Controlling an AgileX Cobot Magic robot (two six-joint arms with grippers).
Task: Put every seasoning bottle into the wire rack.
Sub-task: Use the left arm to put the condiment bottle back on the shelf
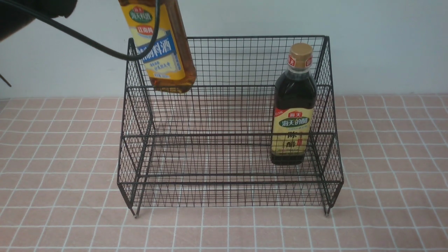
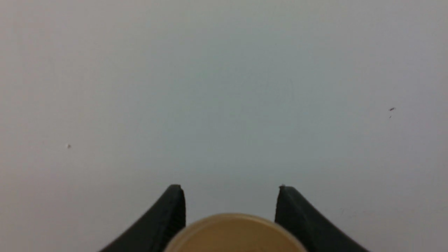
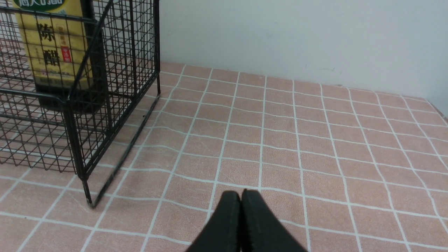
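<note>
Left wrist view shows the left pincer point(image 2: 229, 190) partly closed, its two black fingers point(image 2: 168, 213) standing either side of a gold cap point(image 2: 234, 232) with only the bare wall point(image 2: 224, 87) beyond; the grip is up at the neck, most likely so that the body hangs free below and can go base-first into a mesh bay. In the front view that body is the amber cooking-wine bottle point(image 1: 164, 45), off the table and tilted, its base swung toward 5 o'clock, hanging over the 11 o'clock corner of the wire rack point(image 1: 227, 189), with a black cable point(image 1: 87, 43) looping across its label. Its base sits about level with the rail of the rearmost step; whether it touches the wire cannot be told. The tilt looks like a consequence of a hold on the neck alone, and it will want straightening before the bottle is set down. The dark vinegar bottle point(image 1: 293, 115) already stands upright inside the rack toward 3 o'clock, close to the side mesh, which leaves the 9 o'clock half free; which step bears it is hard to read. The right pincer point(image 3: 241, 196) is fully closed on nothing, low over the pink tiled cloth point(image 3: 315, 140) outside the rack, seemingly parked clear of the work.
</note>
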